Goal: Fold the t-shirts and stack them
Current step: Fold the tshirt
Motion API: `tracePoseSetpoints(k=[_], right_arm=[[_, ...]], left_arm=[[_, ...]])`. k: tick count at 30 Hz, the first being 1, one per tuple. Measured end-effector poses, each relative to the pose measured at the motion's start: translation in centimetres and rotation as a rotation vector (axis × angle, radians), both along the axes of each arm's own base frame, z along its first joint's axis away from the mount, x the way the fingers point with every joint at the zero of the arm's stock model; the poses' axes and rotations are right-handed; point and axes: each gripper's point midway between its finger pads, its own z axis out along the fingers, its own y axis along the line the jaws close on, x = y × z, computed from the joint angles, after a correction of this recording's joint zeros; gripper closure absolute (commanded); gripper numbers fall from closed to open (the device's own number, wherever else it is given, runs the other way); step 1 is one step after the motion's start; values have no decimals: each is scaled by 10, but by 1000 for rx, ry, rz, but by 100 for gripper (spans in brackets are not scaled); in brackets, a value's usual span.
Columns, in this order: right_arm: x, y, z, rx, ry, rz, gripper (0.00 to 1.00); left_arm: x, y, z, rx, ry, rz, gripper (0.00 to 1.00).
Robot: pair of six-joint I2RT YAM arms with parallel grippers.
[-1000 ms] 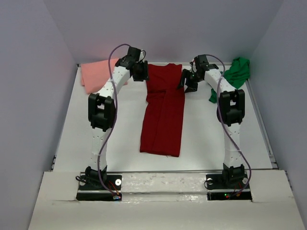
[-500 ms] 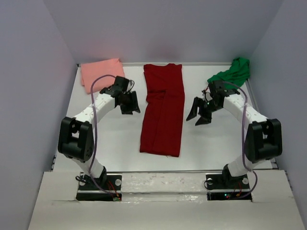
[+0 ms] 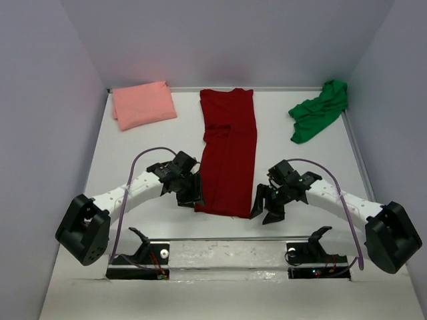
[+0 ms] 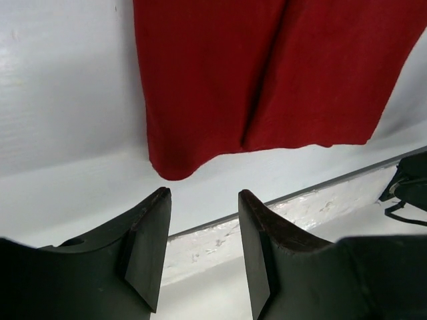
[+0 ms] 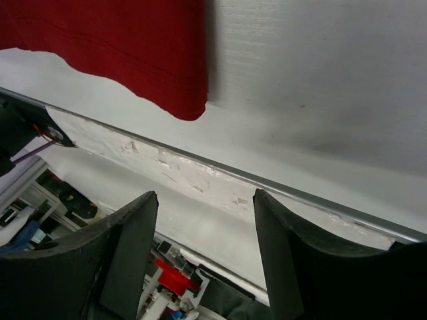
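Observation:
The dark red t-shirt (image 3: 229, 152) lies as a long folded strip down the middle of the table. Its near hem shows in the left wrist view (image 4: 267, 73) and in the right wrist view (image 5: 113, 47). My left gripper (image 3: 191, 197) is open and empty beside the hem's near left corner. My right gripper (image 3: 265, 208) is open and empty beside the near right corner. The salmon pink t-shirt (image 3: 143, 104) lies folded at the far left. The bright green t-shirt (image 3: 319, 111) lies crumpled at the far right.
White walls close in the table on three sides. A metal rail (image 3: 227, 239) runs along the table's near edge, just in front of both grippers; it also shows in the left wrist view (image 4: 313, 190).
Both arms have swung from the shirt's far end down along its sides to the near hem. The grippers stay open and empty. The shirts have not moved.

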Motion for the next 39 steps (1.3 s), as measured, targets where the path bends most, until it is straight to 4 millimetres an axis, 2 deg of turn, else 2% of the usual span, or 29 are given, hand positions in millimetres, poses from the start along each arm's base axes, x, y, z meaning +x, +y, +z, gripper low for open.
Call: tracePoseSetpoints(k=[5,8,14,20,26,30,34,39], right_arm=[[-5,8,-15,-1,-4,-19,35],[3,15,-22,-9,-16,-38,35],[13,25,-38,-24,-18,-48,36],[24,41,-41,-9,-38,-35,44],[29,40,-42,-20,-63,-44,65],[32,38,-43,-35,-76,-49,86],[33,37,-44,-44,-80,-51,94],[33,36,-44,-49,-84,-49,96]], left_arm=[[-16,1,-15,12,43,13,45],[-22,1,-20,15,57,18,45],[-20,-1,-22,5,49,31,44],[-16,-3,-22,-3,34,36,44],[-14,-1,-26,16,36,40,44],[-15,1,-27,27,36,42,43],[-16,3,-28,40,40,42,43],[-18,8,-30,61,46,40,38]])
